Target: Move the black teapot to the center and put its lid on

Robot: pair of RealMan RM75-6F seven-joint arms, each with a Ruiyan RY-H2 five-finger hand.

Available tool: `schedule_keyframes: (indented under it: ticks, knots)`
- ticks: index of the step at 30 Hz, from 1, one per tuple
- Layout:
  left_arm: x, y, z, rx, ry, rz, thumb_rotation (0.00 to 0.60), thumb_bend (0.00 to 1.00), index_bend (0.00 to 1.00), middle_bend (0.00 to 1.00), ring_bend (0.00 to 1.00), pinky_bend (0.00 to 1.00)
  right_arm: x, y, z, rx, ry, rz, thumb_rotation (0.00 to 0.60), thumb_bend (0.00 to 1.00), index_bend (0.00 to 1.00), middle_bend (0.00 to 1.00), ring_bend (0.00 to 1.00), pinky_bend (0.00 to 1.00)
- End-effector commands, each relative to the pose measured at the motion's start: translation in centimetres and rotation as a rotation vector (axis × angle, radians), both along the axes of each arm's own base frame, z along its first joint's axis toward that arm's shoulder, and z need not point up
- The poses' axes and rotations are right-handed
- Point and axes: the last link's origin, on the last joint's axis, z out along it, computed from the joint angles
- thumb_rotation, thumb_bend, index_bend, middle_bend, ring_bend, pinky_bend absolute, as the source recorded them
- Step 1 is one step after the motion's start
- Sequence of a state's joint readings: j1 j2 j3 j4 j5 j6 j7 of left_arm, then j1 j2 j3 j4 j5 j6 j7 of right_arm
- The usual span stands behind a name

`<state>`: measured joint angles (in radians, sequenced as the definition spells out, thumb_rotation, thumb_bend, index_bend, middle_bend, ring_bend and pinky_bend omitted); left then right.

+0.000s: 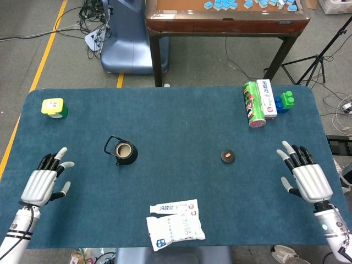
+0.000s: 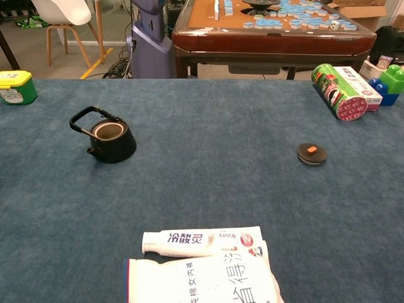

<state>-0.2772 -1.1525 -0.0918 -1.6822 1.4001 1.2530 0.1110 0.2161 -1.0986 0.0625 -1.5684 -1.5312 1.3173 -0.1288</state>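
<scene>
On the blue table (image 1: pixel 181 121), left of middle, the teapot (image 1: pixel 123 152) stands upright and open-topped with its handle tipped to the far left, while its lid (image 1: pixel 228 156) lies well apart to the right, orange knob up. Both hands sit at the near corners with fingers spread and nothing in them, the left hand (image 1: pixel 44 182) well left of the teapot and the right hand (image 1: pixel 307 176) well right of the lid. Near the front edge lie a toothpaste tube (image 2: pixel 201 240) and a white packet (image 2: pixel 202 280), touching.
</scene>
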Motion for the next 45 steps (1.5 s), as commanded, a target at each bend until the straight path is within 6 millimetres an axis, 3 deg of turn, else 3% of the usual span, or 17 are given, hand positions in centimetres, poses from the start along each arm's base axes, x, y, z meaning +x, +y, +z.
schedule_keyframes:
  ticks: [1, 15, 28, 40, 45]
  knots:
    - [1.0, 1.3, 0.0, -0.028, -0.044, 0.02, 0.6, 0.39, 0.3, 0.0, 0.0, 0.0, 0.4, -0.4, 0.0, 0.002, 0.009, 0.008, 0.6, 0.4, 0.1, 0.0, 0.0, 0.0]
    - [2.8, 3.8, -1.6, -0.118, -0.006, 0.122, 0.6, 0.4, 0.3, 0.0, 0.0, 0.0, 2.9, -2.2, 0.4, 0.021, 0.029, 0.066, 0.6, 0.4, 0.1, 0.0, 0.0, 0.0]
    - [4.0, 7.4, -3.0, -0.098, -0.031, 0.207, 0.596, 0.41, 0.31, 0.0, 0.0, 0.0, 4.8, -3.5, 1.7, 0.006, 0.034, 0.1, 0.6, 0.4, 0.1, 0.0, 0.0, 0.0]
    - [4.4, 10.9, -4.2, -0.123, -0.045, 0.273, 0.407, 0.41, 0.31, 0.0, 0.0, 0.0, 4.8, -3.9, 1.9, -0.014, 0.054, 0.113, 0.6, 0.4, 0.1, 0.0, 0.0, 0.0]
    - [4.6, 12.0, -4.4, -0.13, -0.043, 0.29, 0.391, 0.41, 0.31, 0.0, 0.0, 0.0, 4.8, -4.0, 2.1, -0.024, 0.067, 0.114, 0.6, 0.4, 0.1, 0.0, 0.0, 0.0]
